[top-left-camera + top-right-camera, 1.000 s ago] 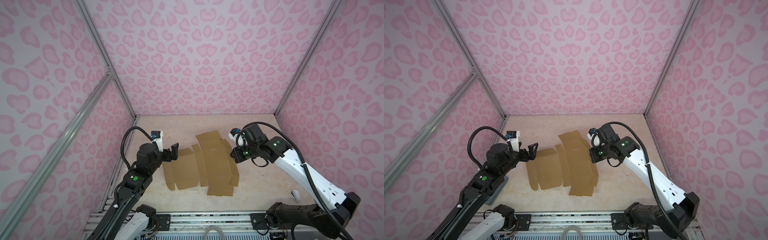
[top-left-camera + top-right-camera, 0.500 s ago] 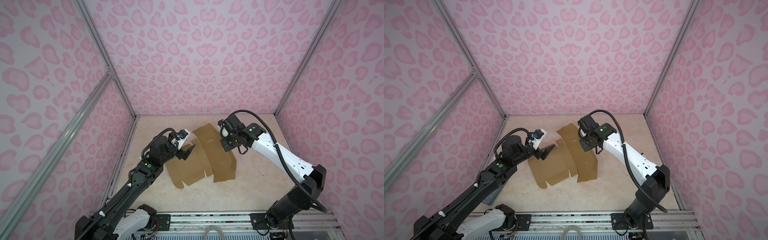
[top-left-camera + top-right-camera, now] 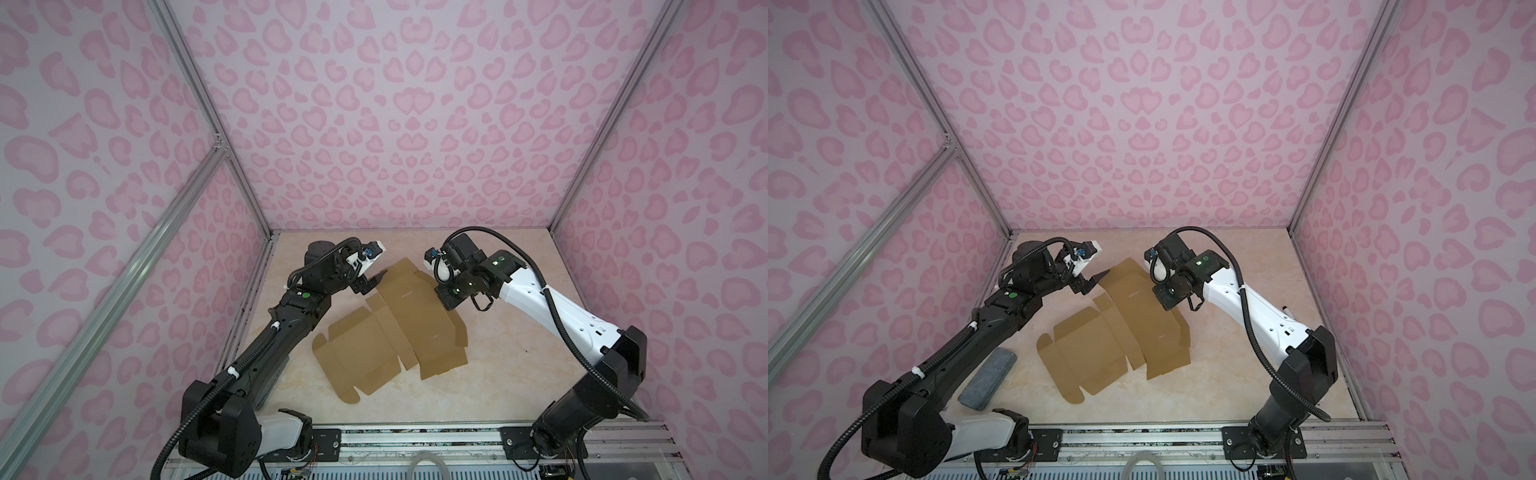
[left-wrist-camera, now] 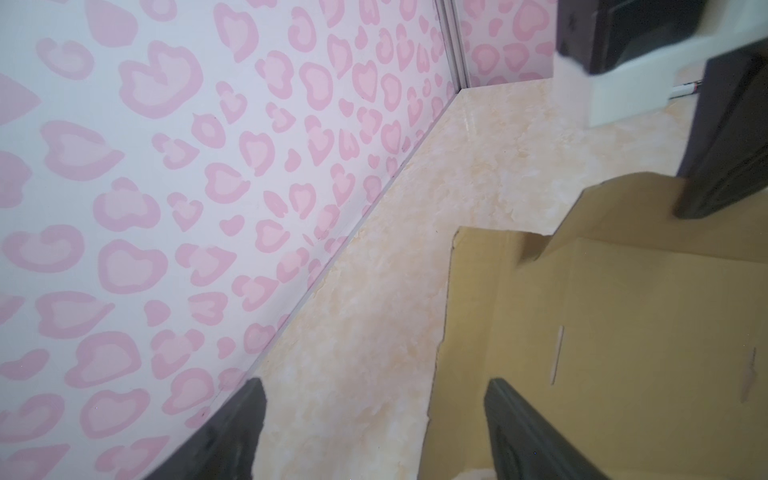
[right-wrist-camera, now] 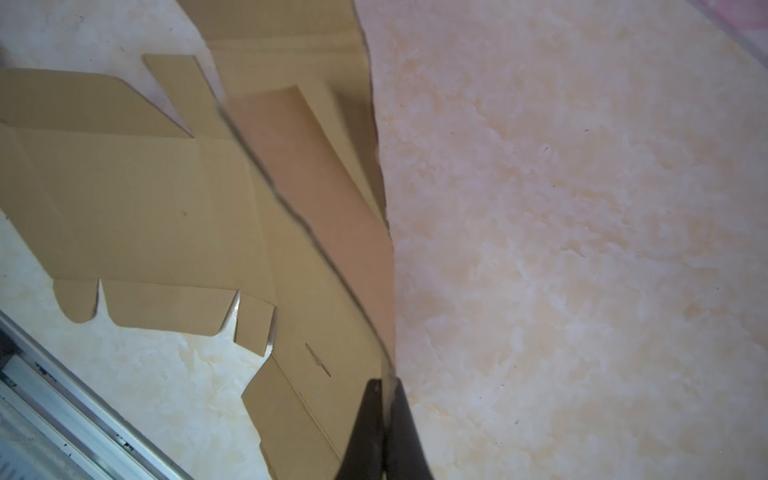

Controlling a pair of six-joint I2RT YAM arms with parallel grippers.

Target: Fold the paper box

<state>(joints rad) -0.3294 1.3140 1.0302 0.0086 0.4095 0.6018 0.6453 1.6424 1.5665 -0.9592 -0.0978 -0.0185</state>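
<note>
Right pincer (image 5: 380, 419) is pressed shut on the box (image 5: 145, 199) edge, holding that flap raised. The rest of the sheet lies flat on the table (image 5: 582, 249) beside it. Left pincer (image 4: 374, 432) hangs spread at the far corner. The cardboard looks light, stiff and springy, so grip edges near creases. Both arms reach forward, only the right wrist bent down.

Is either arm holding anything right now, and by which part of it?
The right fingers pinch the cardboard sheet by the edge of a lifted side flap. The left fingers stand open at its far corner, holding nothing.
</note>
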